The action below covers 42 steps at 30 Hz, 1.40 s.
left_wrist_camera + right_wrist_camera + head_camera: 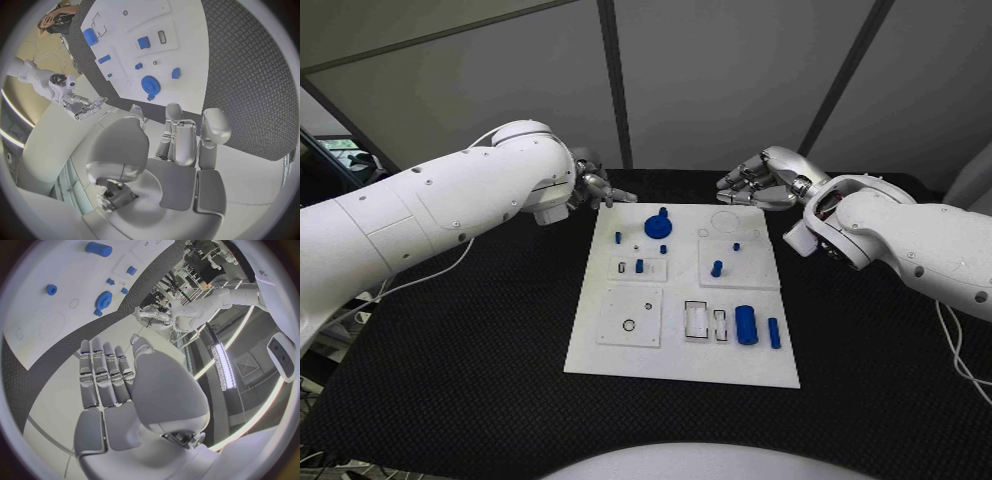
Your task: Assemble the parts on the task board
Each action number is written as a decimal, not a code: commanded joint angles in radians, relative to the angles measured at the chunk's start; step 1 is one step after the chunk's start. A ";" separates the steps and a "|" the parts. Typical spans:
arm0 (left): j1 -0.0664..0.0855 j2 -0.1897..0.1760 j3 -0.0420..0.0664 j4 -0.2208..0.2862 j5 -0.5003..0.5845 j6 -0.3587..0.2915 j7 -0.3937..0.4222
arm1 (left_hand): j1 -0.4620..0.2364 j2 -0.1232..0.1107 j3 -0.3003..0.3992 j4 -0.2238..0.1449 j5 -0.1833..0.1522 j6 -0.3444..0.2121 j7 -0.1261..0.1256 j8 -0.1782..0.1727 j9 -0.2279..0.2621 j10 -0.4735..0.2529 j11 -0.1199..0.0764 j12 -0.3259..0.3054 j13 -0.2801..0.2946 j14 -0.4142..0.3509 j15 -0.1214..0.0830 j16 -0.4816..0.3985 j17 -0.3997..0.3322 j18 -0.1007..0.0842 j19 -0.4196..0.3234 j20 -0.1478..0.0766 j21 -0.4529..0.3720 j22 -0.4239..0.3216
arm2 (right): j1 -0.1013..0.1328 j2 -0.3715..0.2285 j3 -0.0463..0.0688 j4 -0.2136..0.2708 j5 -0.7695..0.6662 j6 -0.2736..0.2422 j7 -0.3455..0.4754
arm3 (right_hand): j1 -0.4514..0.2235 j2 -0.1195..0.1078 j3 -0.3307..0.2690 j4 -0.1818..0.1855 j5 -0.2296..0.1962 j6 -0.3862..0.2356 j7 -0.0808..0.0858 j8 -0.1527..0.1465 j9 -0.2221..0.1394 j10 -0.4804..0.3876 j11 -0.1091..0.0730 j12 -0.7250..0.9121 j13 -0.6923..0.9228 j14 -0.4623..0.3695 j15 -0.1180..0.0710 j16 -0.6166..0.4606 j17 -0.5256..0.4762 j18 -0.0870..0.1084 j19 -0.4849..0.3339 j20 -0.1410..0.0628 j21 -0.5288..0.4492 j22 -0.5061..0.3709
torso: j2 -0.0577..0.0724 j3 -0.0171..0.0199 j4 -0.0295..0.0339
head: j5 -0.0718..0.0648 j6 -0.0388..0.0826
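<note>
— Task board (678,340) lay mid-table; parts (746,325) mostly loose, gear (658,226) seated?
— Seemingly. Left hand (593,187) and right hand (764,178) hovered beyond it, fingers apart, holding nothing.

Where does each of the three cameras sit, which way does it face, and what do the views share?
Head view: on the robot's head, looking down at the white rectangular task board; both white arms enter, left hand and right hand hovering at its far corners.
Left wrist view: behind the left hand, facing over its silver fingers toward the board.
Right wrist view: behind the right hand, facing the board's far end.
Shared: all three show the blue toothed gear; each wrist view also shows the opposite hand.
</note>
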 commanded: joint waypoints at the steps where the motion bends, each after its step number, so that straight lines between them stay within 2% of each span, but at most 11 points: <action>1: 0.004 0.023 -0.006 -0.051 -0.019 0.091 0.014 | 0.020 0.009 -0.007 -0.002 -0.003 0.007 0.002 -0.010 -0.011 0.005 0.004 0.008 0.005 0.041 0.009 0.010 0.109 -0.007 0.008 0.006 0.009 0.008 | 0.001 0.002 0.001 0.005 -0.002 -0.004 0.006 | -0.009 0.002 0.001 0.004 -0.004 -0.006 0.003 -0.001 0.000 -0.006 -0.001 0.006 0.000 -0.004 -0.001 -0.004 -0.002 0.012 -0.005 0.003 -0.007 -0.002 | 0.001 0.0003 -0.0014 | 0.004 0.001; 4: 0.005 0.047 -0.015 -0.095 -0.021 0.118 0.017 | 0.065 0.040 0.000 -0.009 -0.001 0.023 0.004 -0.022 -0.031 0.012 0.006 0.018 0.011 0.047 0.011 0.025 0.120 -0.009 0.019 0.010 0.018 0.021 | 0.001 0.004 0.001 0.006 0.000 -0.003 0.004 | -0.008 0.005 0.004 0.003 -0.001 -0.006 0.002 -0.001 0.000 -0.006 -0.002 0.008 0.000 -0.005 -0.003 -0.003 -0.004 0.013 -0.004 0.003 -0.009 -0.003 | 0.001 -0.0009 -0.0014 | 0.005 0.000; 6: 0.005 0.059 -0.024 -0.116 -0.022 0.124 0.019 | 0.086 0.052 0.001 -0.009 0.001 0.034 0.004 -0.029 -0.044 0.015 0.006 0.023 0.012 0.049 0.014 0.032 0.124 -0.010 0.024 0.012 0.022 0.026 | 0.001 0.005 0.001 0.005 0.000 -0.002 0.004 | -0.007 0.007 0.005 0.003 0.001 -0.006 0.002 -0.001 0.000 -0.006 -0.002 0.008 0.000 -0.005 -0.003 -0.003 -0.004 0.013 -0.003 0.003 -0.010 -0.004 | 0.001 -0.0020 -0.0001 | 0.005 -0.001; 8: 0.003 0.073 -0.033 -0.136 -0.023 0.133 0.022 | 0.098 0.056 0.000 -0.011 0.002 0.040 0.004 -0.032 -0.052 0.015 0.007 0.025 0.011 0.051 0.013 0.037 0.128 -0.011 0.028 0.014 0.024 0.031 | 0.001 0.006 0.001 0.005 0.001 -0.002 0.003 | -0.007 0.007 0.005 0.003 0.002 -0.006 0.002 -0.001 0.000 -0.006 -0.002 0.008 0.000 -0.005 -0.003 -0.003 -0.004 0.013 -0.003 0.003 -0.010 -0.004 | 0.000 -0.0014 0.0005 | 0.006 -0.002; 15: -0.007 0.101 -0.050 -0.177 -0.024 0.150 0.025 | 0.112 0.062 0.001 -0.010 0.002 0.053 0.003 -0.032 -0.062 0.018 0.006 0.032 0.015 0.053 0.013 0.046 0.135 -0.012 0.034 0.014 0.031 0.040 | 0.001 0.008 0.001 0.007 0.001 0.003 0.001 | -0.005 0.008 0.006 0.003 0.005 -0.006 0.002 -0.001 0.000 -0.006 -0.002 0.009 0.000 -0.005 -0.003 -0.002 -0.005 0.013 -0.002 0.004 -0.011 -0.005 | 0.000 -0.0013 0.0004 | 0.008 -0.006; 19: -0.013 0.111 -0.053 -0.187 -0.027 0.156 0.027 | 0.111 0.062 -0.001 -0.009 0.001 0.055 0.003 -0.032 -0.063 0.019 0.006 0.033 0.015 0.054 0.013 0.048 0.136 -0.013 0.035 0.014 0.032 0.042 | 0.001 0.006 0.001 0.007 0.002 0.005 0.001 | -0.004 0.008 0.008 0.002 0.010 -0.006 0.002 -0.001 0.000 -0.006 -0.003 0.009 0.000 -0.005 -0.003 -0.002 -0.006 0.013 -0.001 0.004 -0.013 -0.006 | -0.001 -0.0020 0.0006 | 0.008 -0.008; 24: -0.019 0.120 -0.054 -0.192 -0.028 0.152 0.030 | 0.110 0.062 -0.003 -0.007 0.001 0.057 0.003 -0.033 -0.065 0.019 0.006 0.034 0.015 0.055 0.013 0.052 0.139 -0.013 0.037 0.014 0.034 0.045 | 0.001 0.010 0.001 0.005 0.002 0.005 0.002 | -0.003 0.008 0.009 0.002 0.012 -0.006 0.001 -0.001 0.000 -0.006 -0.003 0.009 0.000 -0.005 -0.003 -0.002 -0.007 0.013 0.000 0.004 -0.013 -0.007 | 0.000 0.0002 -0.0006 | 0.006 -0.006; 28: -0.023 0.127 -0.054 -0.194 -0.028 0.155 0.033 | 0.110 0.062 -0.003 -0.007 0.001 0.057 0.003 -0.033 -0.065 0.019 0.006 0.034 0.015 0.056 0.013 0.054 0.141 -0.013 0.038 0.014 0.035 0.046 | 0.001 0.011 0.001 0.001 0.002 0.005 0.003 | -0.003 0.008 0.009 0.002 0.012 -0.006 0.001 -0.001 0.000 -0.006 -0.003 0.009 0.000 -0.005 -0.003 -0.002 -0.007 0.013 0.000 0.004 -0.013 -0.007 | -0.001 -0.0015 0.0018 | 0.004 -0.008; 31: -0.026 0.130 -0.054 -0.195 -0.028 0.158 0.035 | 0.110 0.063 -0.004 -0.006 0.001 0.059 0.003 -0.033 -0.066 0.020 0.006 0.035 0.016 0.057 0.013 0.057 0.144 -0.014 0.040 0.014 0.037 0.048 | 0.001 0.013 0.001 0.000 0.002 0.006 0.004 | -0.003 0.008 0.009 0.002 0.012 -0.006 0.001 -0.001 0.000 -0.006 -0.003 0.009 0.000 -0.005 -0.003 -0.002 -0.007 0.013 0.000 0.004 -0.013 -0.007 | 0.000 -0.0005 0.0004 | 0.005 -0.008; 34: -0.028 0.133 -0.054 -0.197 -0.028 0.161 0.036 | 0.111 0.065 -0.005 -0.005 0.001 0.064 0.002 -0.031 -0.068 0.022 0.005 0.038 0.017 0.059 0.012 0.061 0.147 -0.015 0.043 0.014 0.040 0.053 | 0.001 0.014 0.001 -0.001 0.002 0.006 0.004 | -0.003 0.008 0.009 0.002 0.012 -0.006 0.001 -0.001 0.000 -0.006 -0.003 0.009 0.000 -0.005 -0.003 -0.002 -0.007 0.013 0.000 0.004 -0.013 -0.007 | -0.001 0.0003 0.0002 | 0.005 -0.008; 42: -0.030 0.136 -0.054 -0.200 -0.028 0.169 0.037 | 0.126 0.076 -0.004 -0.009 0.002 0.077 -0.002 -0.028 -0.074 0.026 0.002 0.043 0.018 0.061 0.010 0.067 0.151 -0.016 0.047 0.013 0.044 0.058 | 0.001 0.016 0.001 -0.003 0.002 0.007 0.004 | -0.003 0.008 0.009 0.002 0.012 -0.006 0.001 -0.001 0.000 -0.006 -0.003 0.009 0.000 -0.005 -0.003 -0.002 -0.007 0.013 0.000 0.004 -0.013 -0.007 | -0.001 -0.0003 0.0008 | 0.001 -0.012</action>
